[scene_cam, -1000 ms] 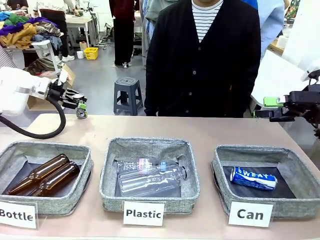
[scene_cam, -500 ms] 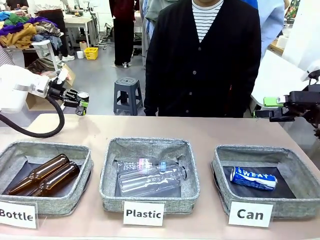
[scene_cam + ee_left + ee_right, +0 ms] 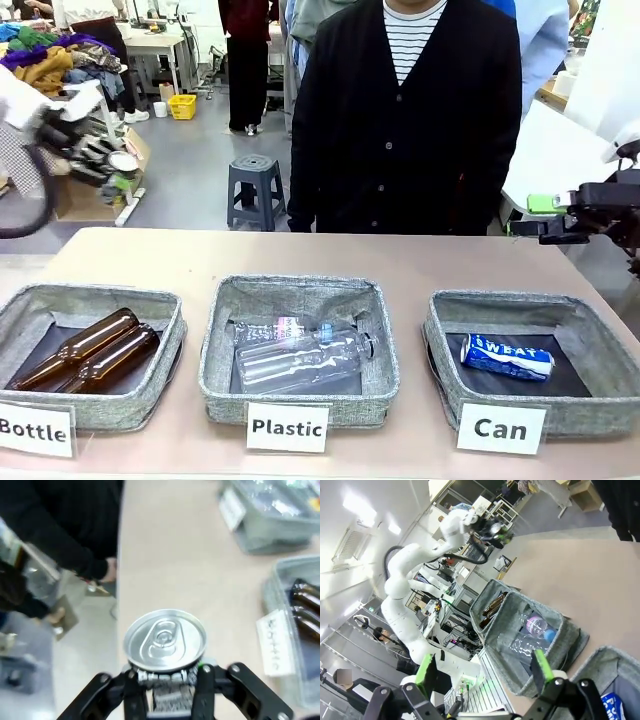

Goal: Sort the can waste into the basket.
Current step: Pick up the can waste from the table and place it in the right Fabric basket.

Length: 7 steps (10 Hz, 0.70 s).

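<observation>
Front view: left hand (image 3: 112, 168) raised off the desk's (image 3: 300, 255) far left corner, blurred, clamped on the silver-topped can (image 3: 122, 161); right hand (image 3: 535, 225) at the right edge, fingers apart, empty. Blue can (image 3: 506, 357) lying in the Can basket (image 3: 445, 330) — rightmost of three bins.

Left wrist view: silver-topped can (image 3: 165, 640) gripped between closed fingers (image 3: 204, 677), above the desk edge.

Right wrist view: green-padded fingers (image 3: 541, 666) spread wide — nothing held.

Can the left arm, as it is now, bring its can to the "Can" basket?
Probably yes. The left gripper is shut on the silver-topped can, raised at the table's far left. The basket lies far right, open-topped, with nothing in between above the other bins.
</observation>
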Available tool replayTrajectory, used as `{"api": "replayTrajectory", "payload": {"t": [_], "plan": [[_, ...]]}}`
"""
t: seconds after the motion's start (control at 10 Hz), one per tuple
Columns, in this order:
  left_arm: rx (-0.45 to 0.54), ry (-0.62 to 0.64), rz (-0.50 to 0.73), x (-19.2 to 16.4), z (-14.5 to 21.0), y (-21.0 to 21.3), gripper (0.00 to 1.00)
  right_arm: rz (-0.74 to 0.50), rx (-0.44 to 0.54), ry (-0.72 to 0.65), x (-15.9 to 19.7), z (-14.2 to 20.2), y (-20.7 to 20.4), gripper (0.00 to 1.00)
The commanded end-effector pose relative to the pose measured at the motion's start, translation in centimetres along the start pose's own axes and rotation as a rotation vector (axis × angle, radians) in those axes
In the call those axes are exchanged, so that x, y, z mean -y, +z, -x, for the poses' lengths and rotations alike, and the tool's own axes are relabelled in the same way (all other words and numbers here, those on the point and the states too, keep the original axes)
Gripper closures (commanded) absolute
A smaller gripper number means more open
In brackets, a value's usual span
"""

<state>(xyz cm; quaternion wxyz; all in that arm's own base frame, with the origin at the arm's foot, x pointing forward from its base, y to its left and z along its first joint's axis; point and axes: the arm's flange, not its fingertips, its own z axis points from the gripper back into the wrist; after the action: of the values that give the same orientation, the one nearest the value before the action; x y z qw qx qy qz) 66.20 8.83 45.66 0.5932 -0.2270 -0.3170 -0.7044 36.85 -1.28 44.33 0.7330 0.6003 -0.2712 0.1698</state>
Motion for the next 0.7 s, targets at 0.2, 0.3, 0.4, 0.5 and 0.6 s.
{"api": "replayTrajectory", "payload": {"t": [0.2,0.3,0.4,0.5,0.6], "plan": [[-0.124,-0.123,0.081,22.2,-6.1,-0.5,1.0,-0.001,-0.011,-0.009,-0.3,0.1,0.3,0.0],[-0.153,-0.174,0.044,25.5,-6.2,-1.3,1.0,-0.001,-0.011,-0.009,-0.3,0.1,0.3,0.0],[-0.172,-0.256,-0.013,28.5,-5.7,-2.8,1.0,-0.001,-0.011,-0.009,-0.3,0.1,0.3,0.0],[-0.157,-0.317,-0.076,29.6,-5.3,-3.2,1.0,-0.001,-0.011,-0.009,-0.3,0.1,0.3,0.0],[-0.12,-0.178,0.083,24.4,-6.2,0.3,1.0,-0.001,-0.011,-0.009,-0.3,0.1,0.3,0.0]]}}
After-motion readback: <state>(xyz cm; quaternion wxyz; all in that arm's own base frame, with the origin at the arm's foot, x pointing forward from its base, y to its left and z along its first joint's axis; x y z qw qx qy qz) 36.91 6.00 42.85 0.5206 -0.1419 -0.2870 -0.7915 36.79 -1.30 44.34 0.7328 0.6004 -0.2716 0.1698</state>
